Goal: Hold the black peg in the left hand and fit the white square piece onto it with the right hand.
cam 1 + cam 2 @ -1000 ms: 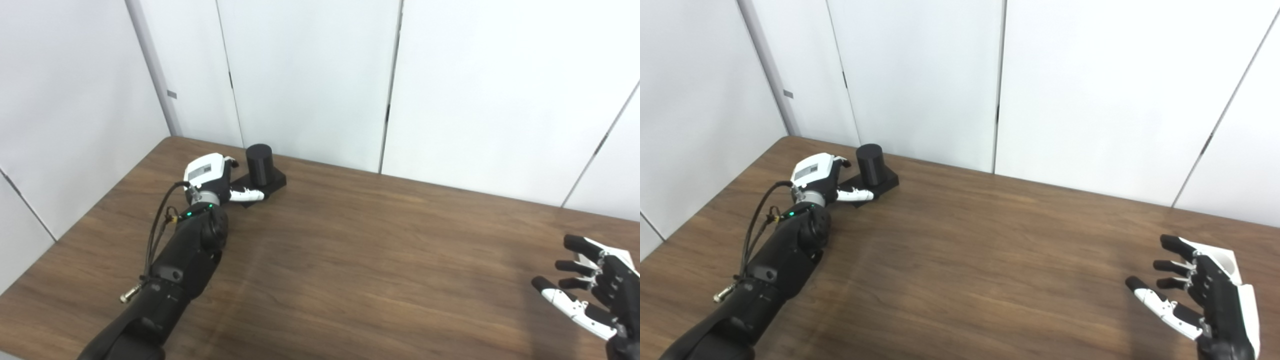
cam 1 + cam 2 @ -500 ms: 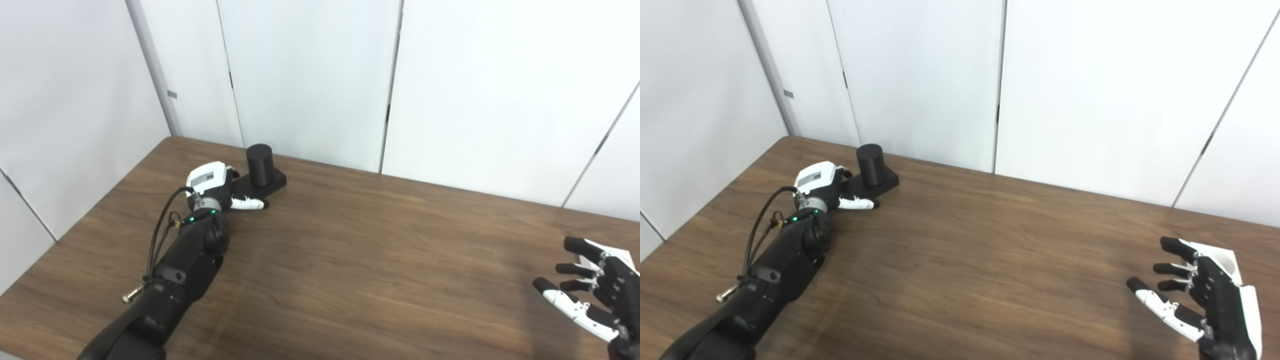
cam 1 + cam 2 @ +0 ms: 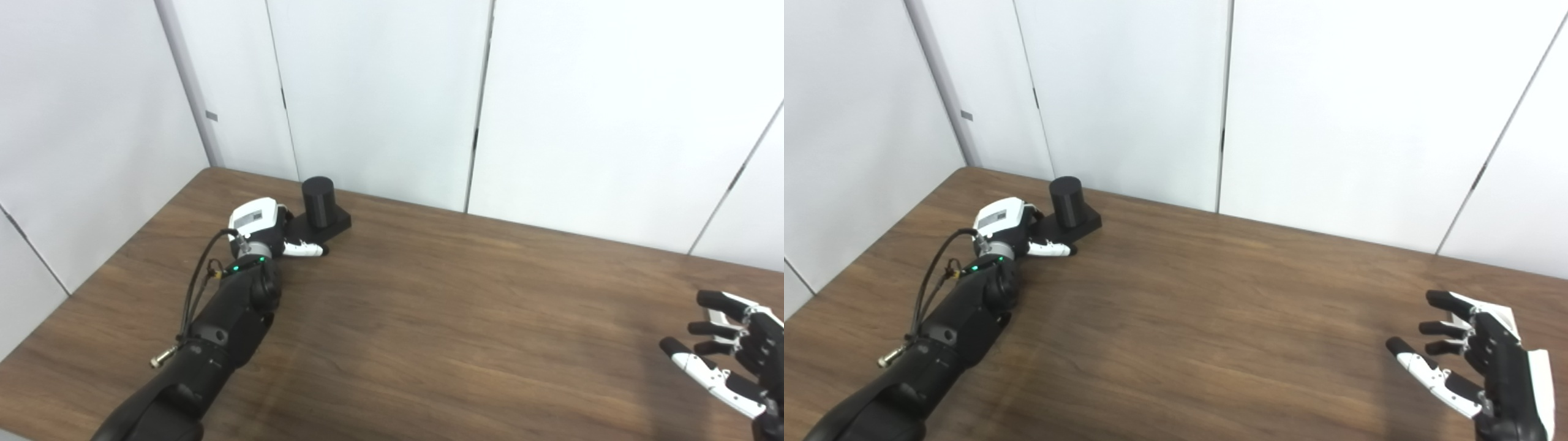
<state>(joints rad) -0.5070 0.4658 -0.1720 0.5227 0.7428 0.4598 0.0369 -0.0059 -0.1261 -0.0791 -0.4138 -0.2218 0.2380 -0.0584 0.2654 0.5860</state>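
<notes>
My left hand lies low on the wooden table, out at about ten o'clock from where I stand, pressed up against the near-left side of the black peg. The peg is an upright cylinder on a flat square base, close to the far edge by the wall. My thumb lies along the front of the base, touching or nearly so; my other fingers are hidden behind my hand, so I can't tell whether I have a real hold.

My right hand hovers at about two o'clock, well apart from the peg, fingers spread and holding nothing. A white edge shows just behind those fingers; I can't tell whether it is the white square piece or part of my own hand.

The risks, as I judge them: the base is low and flat, so closing my left hand could push it toward the wall rather than catch it, or tip the peg. If I lift on a thumb-only grip, the base may swing and slip out.
</notes>
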